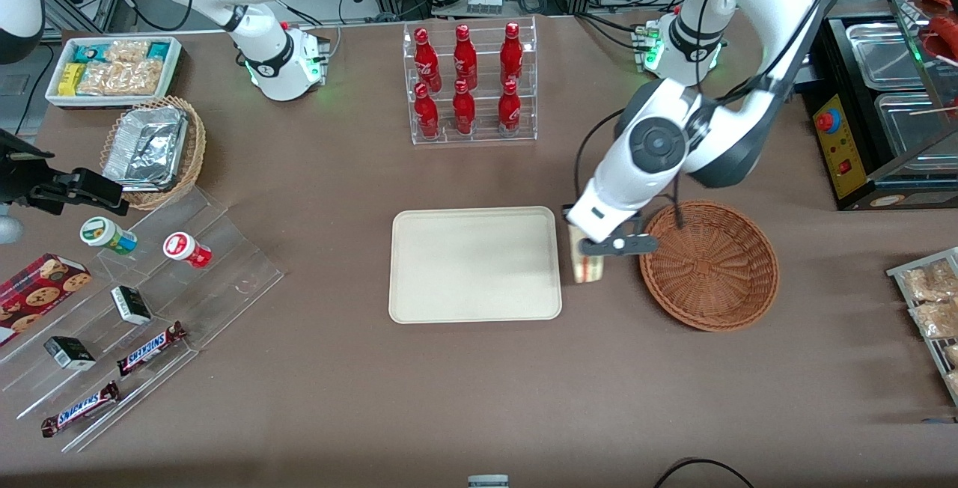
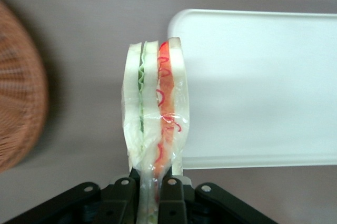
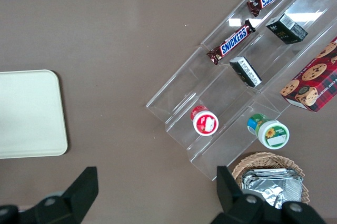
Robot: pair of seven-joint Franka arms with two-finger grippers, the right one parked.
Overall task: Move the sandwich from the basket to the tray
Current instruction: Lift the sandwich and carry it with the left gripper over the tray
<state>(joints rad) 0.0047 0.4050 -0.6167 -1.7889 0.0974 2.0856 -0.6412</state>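
The clear-wrapped sandwich [image 2: 155,113], a pale wedge showing green and red filling layers, hangs pinched between my fingers [image 2: 174,195]. My gripper [image 1: 591,252] is shut on the sandwich [image 1: 587,267] above the table, in the gap between the cream tray [image 1: 475,264] and the reddish-brown woven basket [image 1: 709,265]. The wrist view shows the tray's rim [image 2: 253,161] just beside the sandwich and the basket's edge [image 2: 18,113] a little way off. Nothing lies in the basket, nor on the tray.
A clear rack of red bottles [image 1: 468,84] stands farther from the front camera than the tray. Toward the parked arm's end are stepped acrylic shelves with snack bars and cups [image 1: 135,308], a tan basket with foil trays [image 1: 153,147] and a white bin of packets [image 1: 112,69].
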